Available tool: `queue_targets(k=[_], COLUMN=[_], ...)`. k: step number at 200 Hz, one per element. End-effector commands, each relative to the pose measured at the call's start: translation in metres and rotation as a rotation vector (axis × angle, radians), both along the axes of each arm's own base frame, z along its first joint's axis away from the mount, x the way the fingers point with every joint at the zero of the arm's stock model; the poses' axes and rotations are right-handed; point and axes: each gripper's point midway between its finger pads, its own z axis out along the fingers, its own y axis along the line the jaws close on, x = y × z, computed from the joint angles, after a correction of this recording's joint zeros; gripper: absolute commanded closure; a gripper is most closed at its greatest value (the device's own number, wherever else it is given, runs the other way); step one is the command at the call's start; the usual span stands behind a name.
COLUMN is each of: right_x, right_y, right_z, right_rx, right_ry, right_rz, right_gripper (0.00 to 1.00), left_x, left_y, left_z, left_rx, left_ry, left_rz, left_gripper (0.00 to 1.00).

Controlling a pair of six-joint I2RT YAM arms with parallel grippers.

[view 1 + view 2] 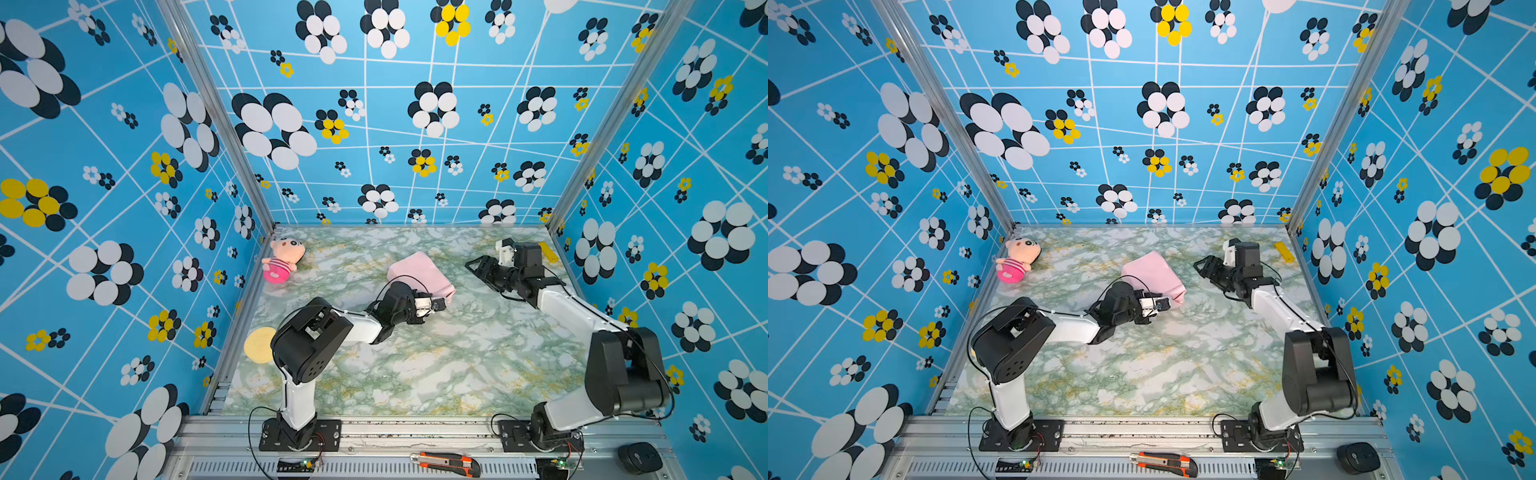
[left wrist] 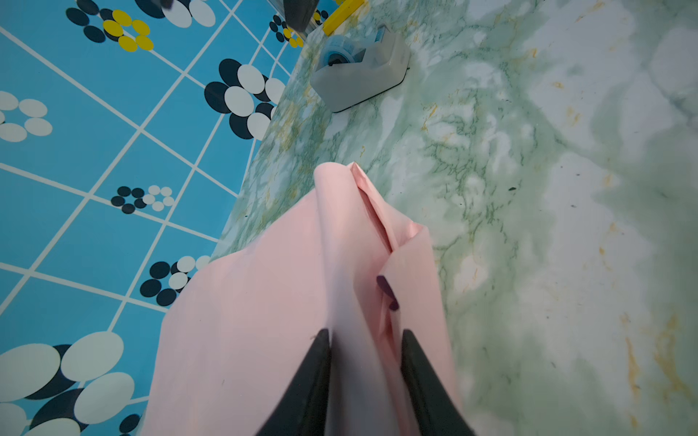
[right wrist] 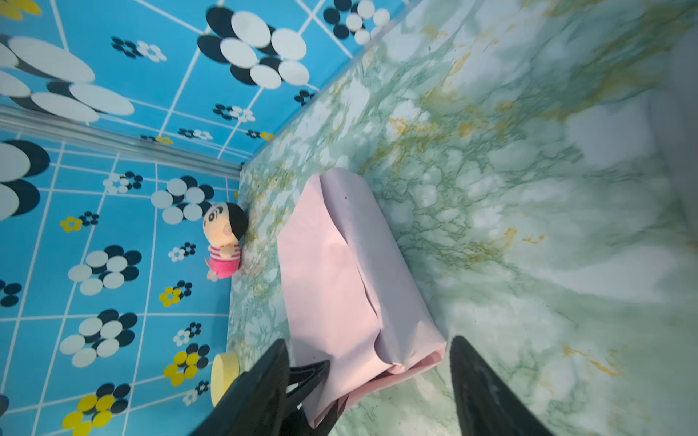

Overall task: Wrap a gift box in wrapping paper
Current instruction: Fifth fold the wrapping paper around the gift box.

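Our left jaws pinched the pink wrapping paper (image 2: 264, 302) at lower centre. Our right jaws stood wide, clear of it.

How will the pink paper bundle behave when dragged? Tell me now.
The wrapping paper is creased and loosely folded, with an open end, so it will likely flex and unfold rather than move stiffly. It looks thin, probably light and tearable where the left claw pinches it. Its boxy shape on the smooth table might slide but not roll.
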Motion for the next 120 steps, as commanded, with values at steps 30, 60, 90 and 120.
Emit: queue_targets(k=[30,60,90,120], right_x=[-0.017,-0.023,-0.035,-0.050], right_y=[0.055,0.062,0.061,0.063], right_z=[-0.038,-0.054,-0.071,-0.077], right_rx=[-0.020,-0.096,-0.119,-0.105], right_ry=[0.197,0.253,0.317,0.354], right_rz=[0.289,0.334,0.340,0.332], right_gripper=[0.23,0.23,0.34,0.53], left_x=[-0.032,-0.033,-0.037,-0.039], left_y=[0.012,0.012,0.012,0.012], left_z=[-0.053,-0.054,-0.054,-0.053], left_rx=[0.131,0.137,0.147,0.154], left_ry=[0.199,0.206,0.201,0.203], left_rz=[-0.082,-0.092,-0.119,-0.152], left_gripper=[0.67,0.67,0.67,0.67])
